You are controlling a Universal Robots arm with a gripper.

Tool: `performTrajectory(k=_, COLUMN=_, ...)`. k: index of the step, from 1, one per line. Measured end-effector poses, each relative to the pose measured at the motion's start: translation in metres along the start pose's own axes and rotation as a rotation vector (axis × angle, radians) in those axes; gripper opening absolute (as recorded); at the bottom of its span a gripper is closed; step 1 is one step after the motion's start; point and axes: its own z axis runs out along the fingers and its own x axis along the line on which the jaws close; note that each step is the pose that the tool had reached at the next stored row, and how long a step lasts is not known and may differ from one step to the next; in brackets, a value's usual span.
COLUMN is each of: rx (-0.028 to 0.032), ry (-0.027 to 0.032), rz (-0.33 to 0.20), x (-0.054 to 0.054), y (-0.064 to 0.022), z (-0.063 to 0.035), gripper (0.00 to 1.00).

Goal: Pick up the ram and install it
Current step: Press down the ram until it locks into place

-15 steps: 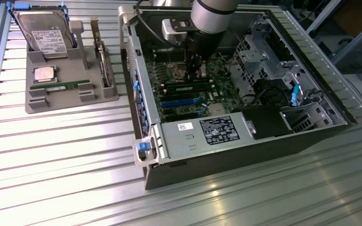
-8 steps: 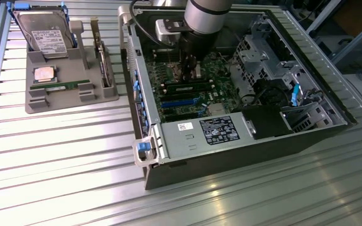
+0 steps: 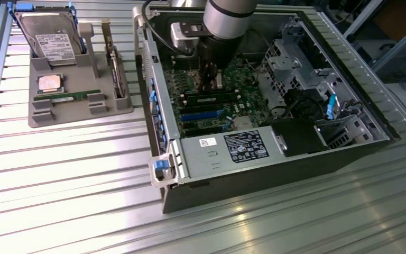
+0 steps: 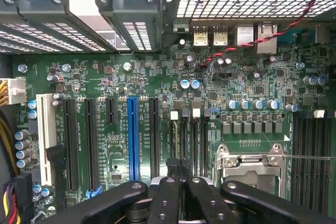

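Gripper (image 4: 180,182) sits low inside the open PC case (image 3: 274,169), jaws shut tight together just above the motherboard (image 4: 105,77), by the narrow memory slots (image 4: 188,140) next to the CPU socket (image 4: 252,166). Can't tell from either view if anything's pinched between the fingers. In exterior view the arm (image 3: 224,21) reaches down into the case. One ram (image 3: 65,97) stick lies flat in the grey parts tray (image 3: 83,114), well apart on exterior view's left, beside the CPU chip (image 3: 50,82) and below the hard drive (image 3: 48,37)

Green motherboard (image 4: 173,82), blue slot (image 4: 132,137), grey ribbed table (image 3: 69,174).
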Motion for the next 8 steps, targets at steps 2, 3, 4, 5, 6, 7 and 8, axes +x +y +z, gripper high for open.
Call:
performTrajectory(k=2, rx=0.0001, ry=-0.0001, rz=0.000, x=0.0000, y=0.0006, z=0.0015, gripper=0.11)
performTrajectory(k=3, rx=0.0000, ry=0.0000, rz=0.000, x=0.0001, y=0.0008, z=0.0019, gripper=0.11)
performTrajectory(k=4, rx=0.0000, ry=0.0000, rz=0.000, x=0.0001, y=0.0009, z=0.0021, gripper=0.11)
performTrajectory(k=5, rx=0.0001, ry=-0.0001, rz=0.000, x=0.0002, y=0.0012, z=0.0027, gripper=0.11)
performTrajectory(k=6, rx=0.0001, ry=-0.0002, rz=0.000, x=0.0006, y=0.0024, z=0.0037, gripper=0.11)
performTrajectory(k=7, rx=0.0002, ry=-0.0002, rz=0.000, x=0.0011, y=0.0037, z=0.0045, gripper=0.11)
performTrajectory(k=8, rx=0.0000, ry=0.0000, rz=0.000, x=0.0013, y=0.0040, z=0.0048, gripper=0.11)
